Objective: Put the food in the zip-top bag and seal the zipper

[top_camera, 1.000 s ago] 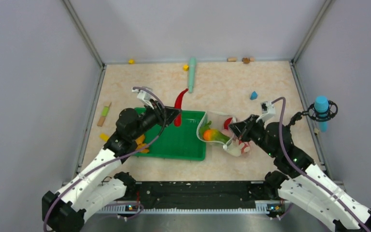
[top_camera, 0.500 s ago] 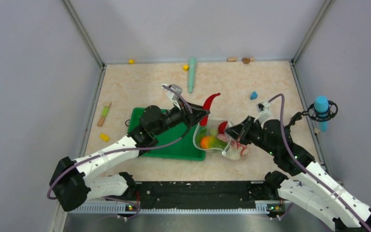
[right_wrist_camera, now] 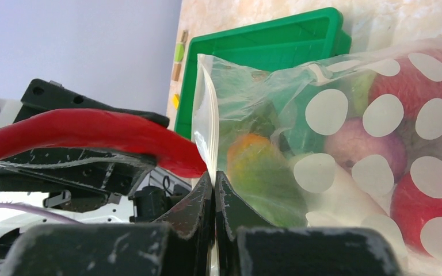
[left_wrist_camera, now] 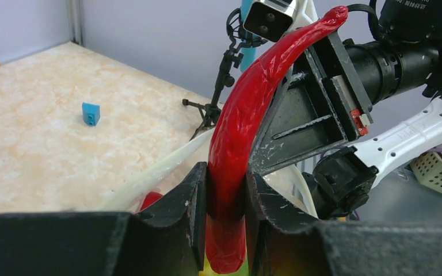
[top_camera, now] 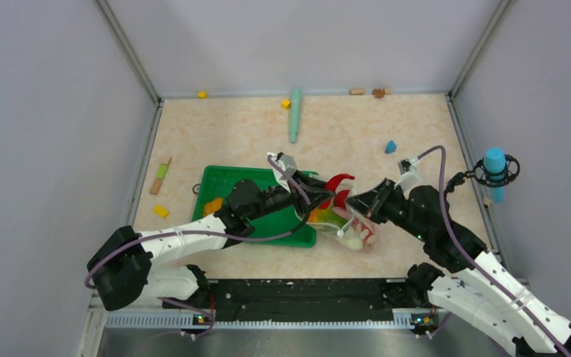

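My left gripper is shut on the red chili and holds it at the mouth of the dotted zip-top bag. My right gripper is shut on the bag's mouth edge with the zipper strip and holds it up. Inside the bag I see the orange-green mango, the purple onion, two red tomatoes, the white radish and something green. The yellow-orange bunch lies in the green tray.
The green tray lies left of the bag. A long teal stick, small yellow blocks, a blue block and wooden pieces are scattered around. A teal microphone stand is at the right wall.
My left gripper carried the chili from over the tray rightward to the bag mouth. My right gripper shifted slightly left with the bag edge, tilting the bag.
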